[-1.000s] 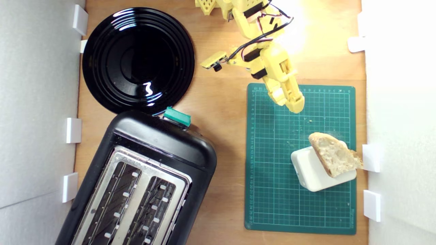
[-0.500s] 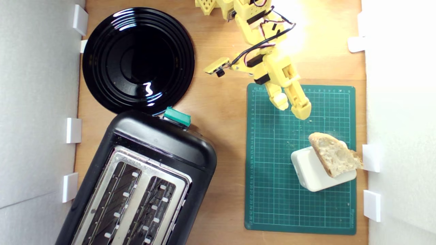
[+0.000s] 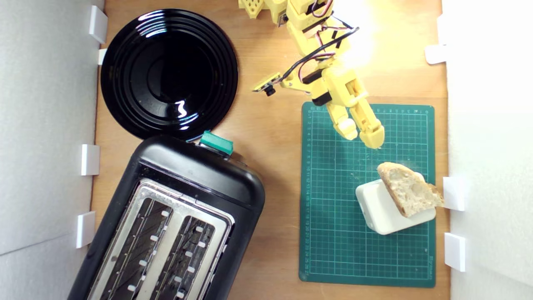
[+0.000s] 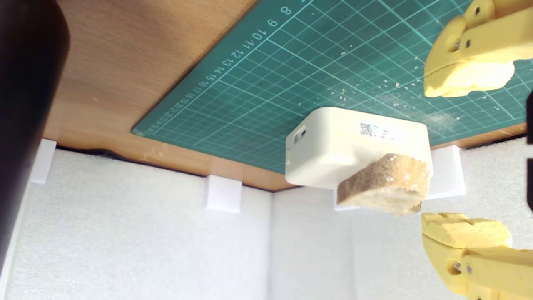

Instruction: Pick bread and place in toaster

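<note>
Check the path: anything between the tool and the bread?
Nothing visible. The tool is open over bare green mat, apart from the bread, which leans on the white box.

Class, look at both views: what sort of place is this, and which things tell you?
Probably a hobby robot test bench, not a kitchen: foam walls, a green cutting mat, and a yellow gripper.

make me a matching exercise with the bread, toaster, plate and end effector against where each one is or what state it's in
Things:
1. bread
2. toaster
3. black plate
4. end effector

Places or states:
A. open, above the green mat, holding nothing
B. propped on the white box
C. slots empty, at the exterior view's lower left
D. bare, at the exterior view's upper left

Pairs: 1-B, 2-C, 3-D, 4-A
</note>
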{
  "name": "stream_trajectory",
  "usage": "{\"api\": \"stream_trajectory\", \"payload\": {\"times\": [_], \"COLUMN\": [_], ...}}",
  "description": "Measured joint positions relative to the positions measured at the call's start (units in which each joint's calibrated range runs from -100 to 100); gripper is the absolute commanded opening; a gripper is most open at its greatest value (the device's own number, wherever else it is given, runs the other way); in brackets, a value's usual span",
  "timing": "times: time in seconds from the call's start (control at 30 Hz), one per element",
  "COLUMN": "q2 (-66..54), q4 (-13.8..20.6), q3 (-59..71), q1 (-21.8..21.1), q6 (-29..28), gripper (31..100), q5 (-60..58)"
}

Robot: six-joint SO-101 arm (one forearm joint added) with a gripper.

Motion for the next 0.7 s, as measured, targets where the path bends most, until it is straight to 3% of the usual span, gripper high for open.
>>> {"api": "stream_trajectory", "payload": {"times": [0.7], "q2": [10.1], "q4": [0.1], "q3": [-12.5], "q1": [-0.5], "q6": [0.0], "gripper": [90.3], "q5": [0.0]}}
